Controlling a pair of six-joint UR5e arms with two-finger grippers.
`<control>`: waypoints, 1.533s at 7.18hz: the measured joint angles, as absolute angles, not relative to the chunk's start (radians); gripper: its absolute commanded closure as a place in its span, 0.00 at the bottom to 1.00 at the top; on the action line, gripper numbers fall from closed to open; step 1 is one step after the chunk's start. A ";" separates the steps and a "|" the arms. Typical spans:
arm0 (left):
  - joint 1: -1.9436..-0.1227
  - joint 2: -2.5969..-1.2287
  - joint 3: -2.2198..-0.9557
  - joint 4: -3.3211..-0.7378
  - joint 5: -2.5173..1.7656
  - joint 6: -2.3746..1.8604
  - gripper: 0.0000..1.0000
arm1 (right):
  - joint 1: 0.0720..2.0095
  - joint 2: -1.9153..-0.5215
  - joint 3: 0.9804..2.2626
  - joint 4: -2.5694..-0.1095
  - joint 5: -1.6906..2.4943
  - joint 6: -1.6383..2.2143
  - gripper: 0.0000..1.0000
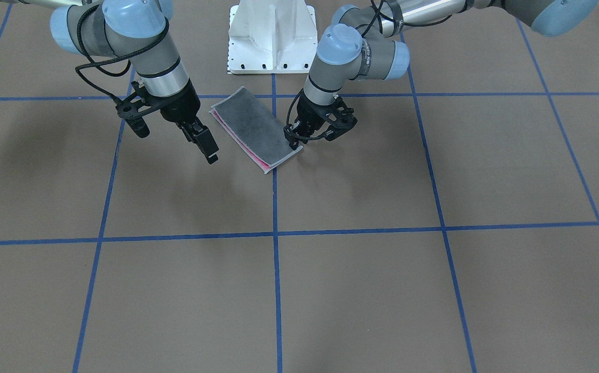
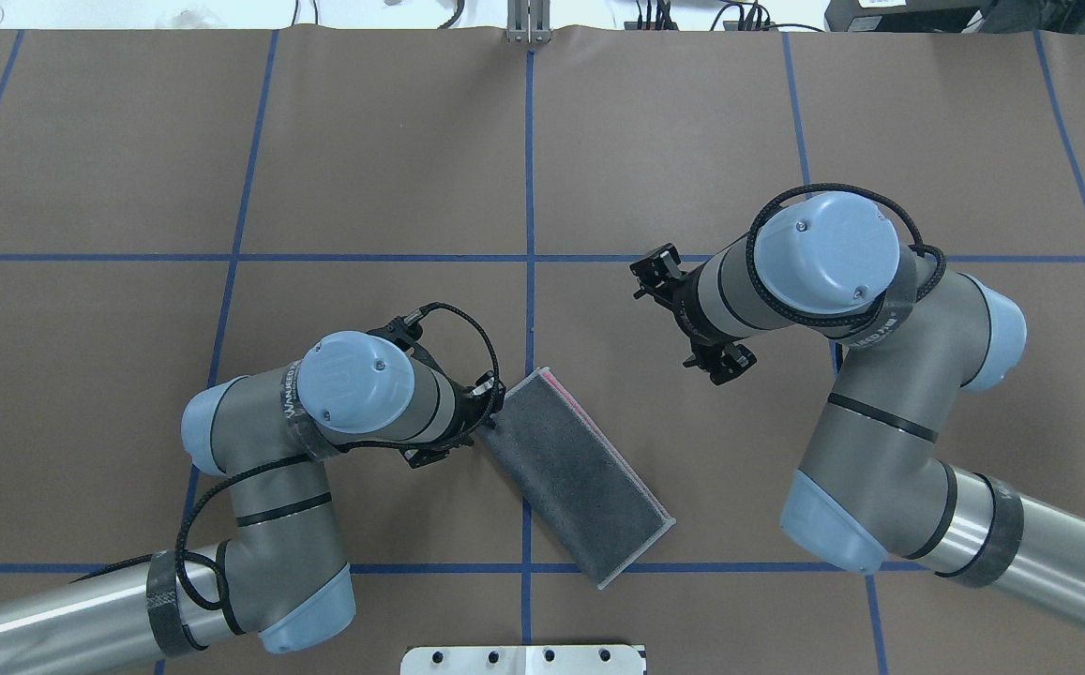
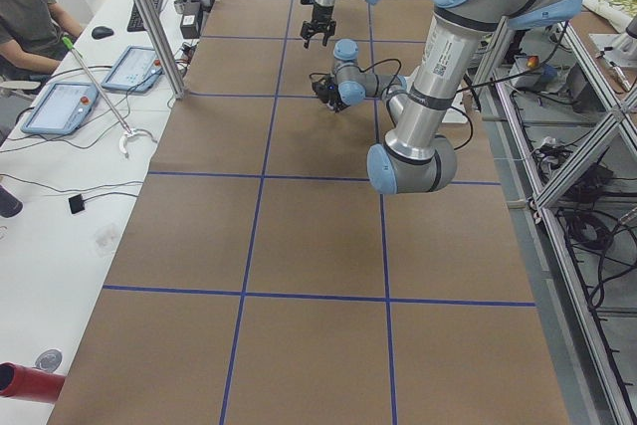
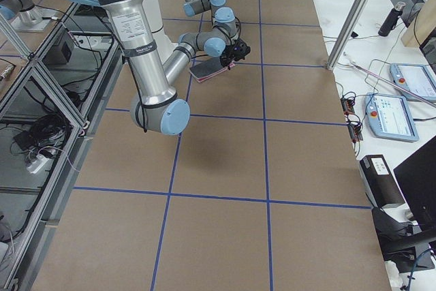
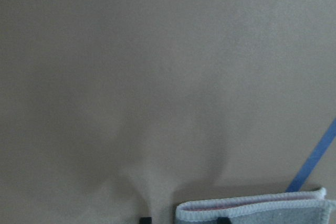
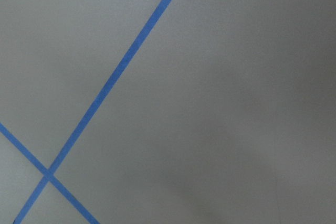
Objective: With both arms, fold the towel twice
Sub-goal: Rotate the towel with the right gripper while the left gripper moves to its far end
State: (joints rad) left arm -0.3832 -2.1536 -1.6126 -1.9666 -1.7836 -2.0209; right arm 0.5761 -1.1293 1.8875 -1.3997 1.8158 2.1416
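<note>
The towel (image 1: 255, 129) lies folded into a narrow rectangle near the robot's base, dark grey face up, with pink showing along one long edge. It also shows in the overhead view (image 2: 570, 469) and the left wrist view (image 5: 257, 211). My left gripper (image 1: 294, 142) is low at the towel's corner farthest to my left. Its fingertips stand apart, one over the cloth (image 5: 223, 220) and one beside it on the table. My right gripper (image 1: 208, 150) hangs above the bare table beside the towel, apart from it, holding nothing; it looks open.
The white pedestal base (image 1: 272, 36) stands just behind the towel. Blue tape lines (image 1: 274, 207) cross the brown table. Operator desks with tablets (image 3: 60, 106) line the far side.
</note>
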 measured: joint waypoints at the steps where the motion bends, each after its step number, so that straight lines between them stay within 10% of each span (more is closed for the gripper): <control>1: -0.385 -2.155 -1.617 -1.967 -1.783 -2.020 1.00 | 0.577 -1.130 1.887 -1.400 1.816 2.142 0.00; 11: -0.530 -2.288 -1.503 -2.033 -1.767 -1.820 1.00 | 0.599 -1.138 1.861 -1.399 1.812 2.123 0.00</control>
